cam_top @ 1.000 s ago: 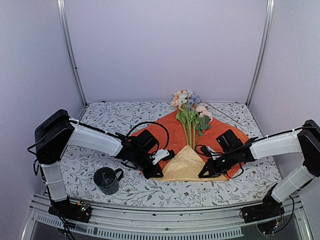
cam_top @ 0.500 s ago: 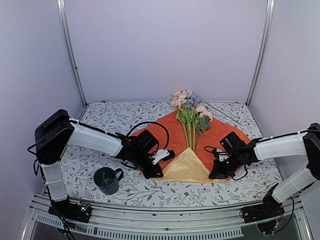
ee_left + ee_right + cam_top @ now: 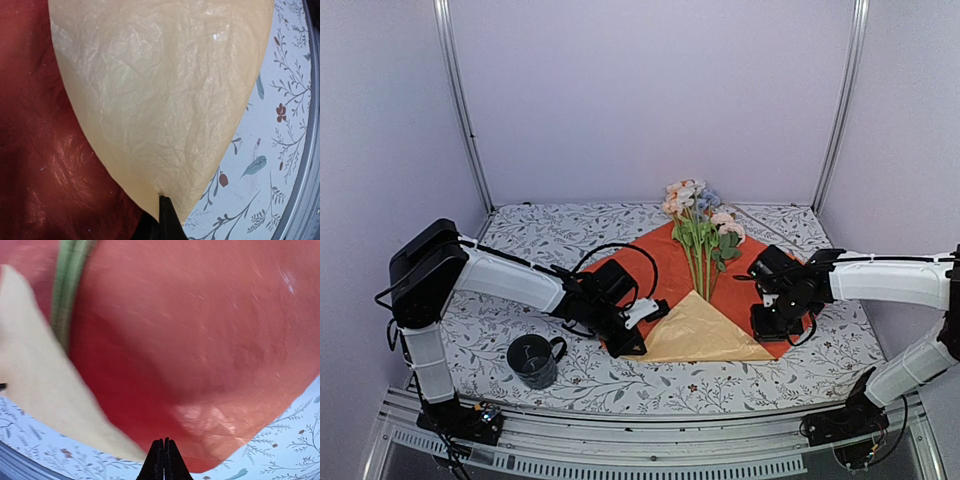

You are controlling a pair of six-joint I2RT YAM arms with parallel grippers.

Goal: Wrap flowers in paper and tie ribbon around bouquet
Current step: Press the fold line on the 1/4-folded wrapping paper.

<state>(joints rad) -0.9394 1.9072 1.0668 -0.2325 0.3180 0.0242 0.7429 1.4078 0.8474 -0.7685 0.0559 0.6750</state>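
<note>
The flowers (image 3: 700, 222) lie on the paper (image 3: 655, 265), orange-red side up, heads at the far end. The sheet's near corner is folded up over the stem ends, showing a mustard-yellow flap (image 3: 698, 332). My left gripper (image 3: 625, 347) is shut on that flap's left edge; in the left wrist view its tips (image 3: 162, 202) pinch the yellow paper (image 3: 160, 100). My right gripper (image 3: 767, 325) is shut with nothing in it, over the orange paper's right part. In the right wrist view it (image 3: 165, 442) stands by the sheet's near edge, green stems (image 3: 67, 285) at upper left. A thin pale-grey ribbon lies behind the paper, at the back right.
A dark mug (image 3: 532, 360) stands on the leafy tablecloth (image 3: 550, 235), near left, close to my left arm. White walls and metal posts (image 3: 460, 100) close in the back and sides. A metal rail (image 3: 650, 455) runs along the table's near edge.
My right gripper has left the yellow flap's right corner and moved right and farther back over the orange paper. The flap now lies flat. My left arm has not moved.
</note>
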